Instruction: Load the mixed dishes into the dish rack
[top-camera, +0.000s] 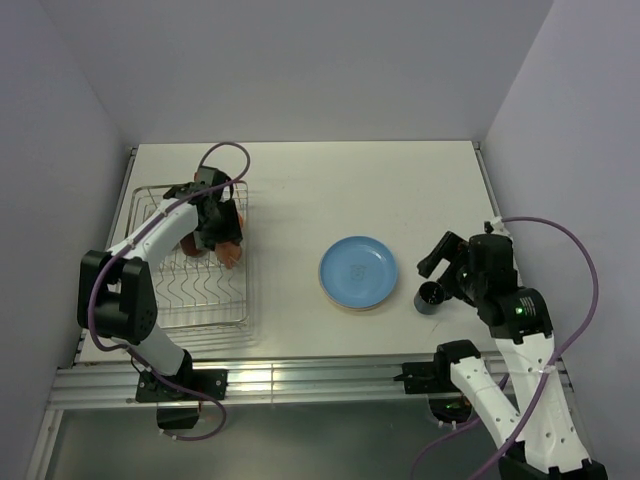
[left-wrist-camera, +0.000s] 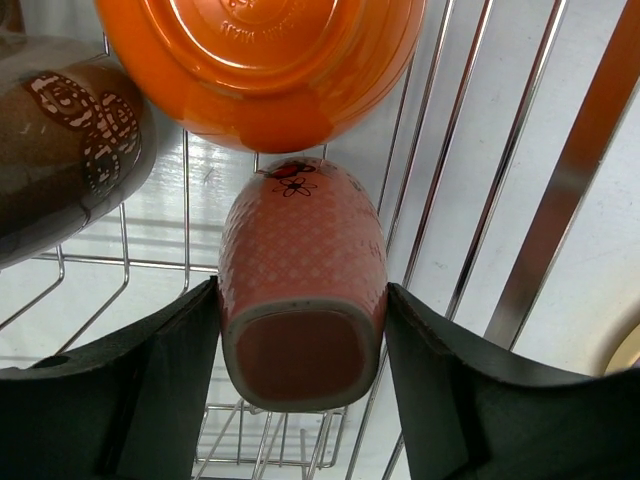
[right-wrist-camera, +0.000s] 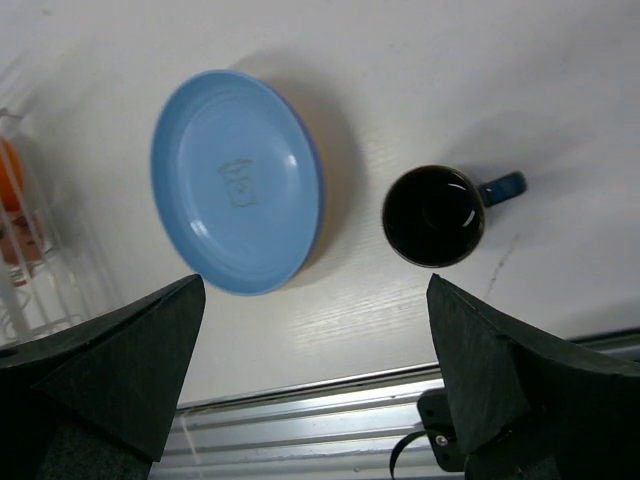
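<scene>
The silver wire dish rack (top-camera: 165, 300) stands at the left of the table. My left gripper (top-camera: 224, 243) is over its right side, opening around a pinkish-orange mug (left-wrist-camera: 303, 270), with a finger at each side. An orange-sided bowl (left-wrist-camera: 265, 60) and a dark brown mug (left-wrist-camera: 70, 140) lie in the rack just beyond it. A blue plate (top-camera: 358, 272) lies mid-table with a tan rim showing beneath it. A dark blue mug (top-camera: 431, 296) stands upright to its right. My right gripper (right-wrist-camera: 315, 370) is open and empty, hovering above the mug and plate (right-wrist-camera: 237, 182).
The rack's raised wire side (left-wrist-camera: 560, 190) runs close to the right of my left fingers. An aluminium rail (top-camera: 300, 380) lines the table's near edge. White walls close in the table at the back and on both sides.
</scene>
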